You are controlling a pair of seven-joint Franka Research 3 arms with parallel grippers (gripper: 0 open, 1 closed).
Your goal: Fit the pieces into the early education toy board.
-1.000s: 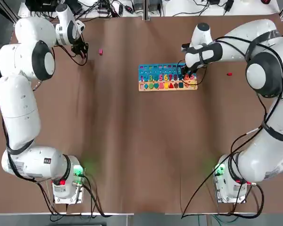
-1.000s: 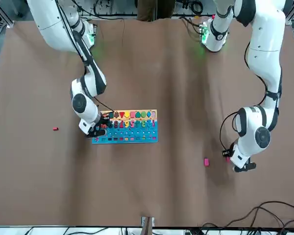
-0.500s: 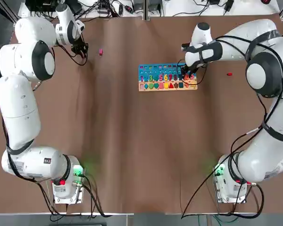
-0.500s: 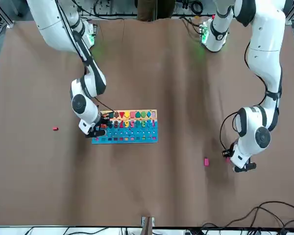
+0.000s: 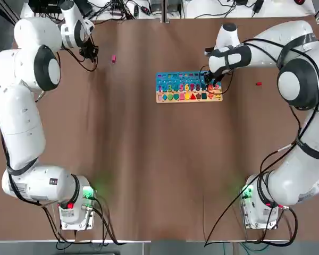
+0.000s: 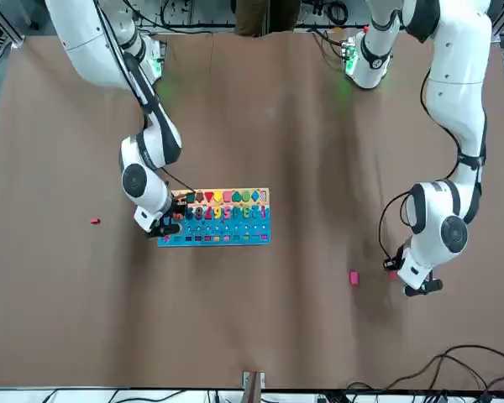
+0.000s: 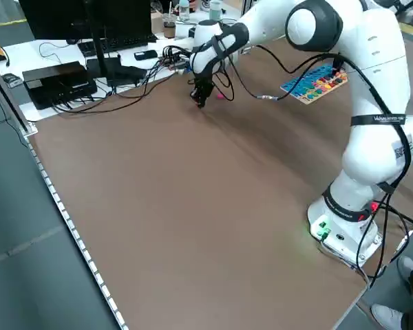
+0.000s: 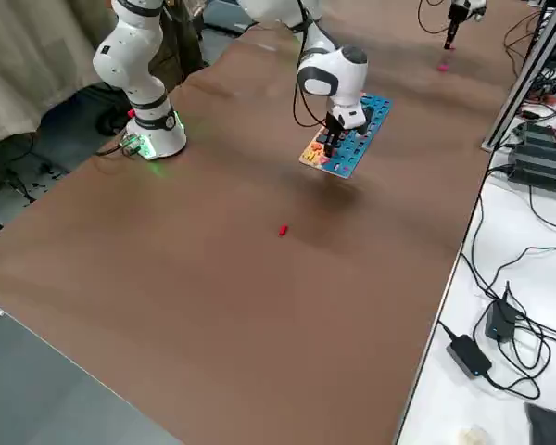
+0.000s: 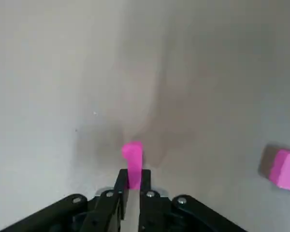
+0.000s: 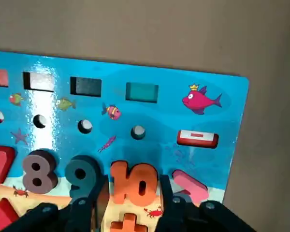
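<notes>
The early education toy board [image 5: 189, 86] lies flat at the table's far middle, blue with rows of colourful numbers and shapes. My right gripper [image 5: 211, 84] is down at the board's right end, open around the orange "10" piece [image 10: 135, 180], which sits beside the dark 9. At the far left my left gripper [image 5: 90, 53] is shut on a slim pink piece [image 9: 132, 154] that stands upright between its fingertips. A second pink piece [image 5: 113, 59] lies on the table just to its right. A small red piece [image 5: 258, 83] lies right of the board.
Bare brown table surrounds the board on all sides. Cables and black boxes [image 7: 62, 79] crowd the white bench beyond the far edge. Both arm bases [image 5: 74, 207] stand at the near edge.
My left gripper's fingers have closed on the slim pink piece and the hand has shifted slightly toward the far edge. The right gripper has stayed put around the "10".
</notes>
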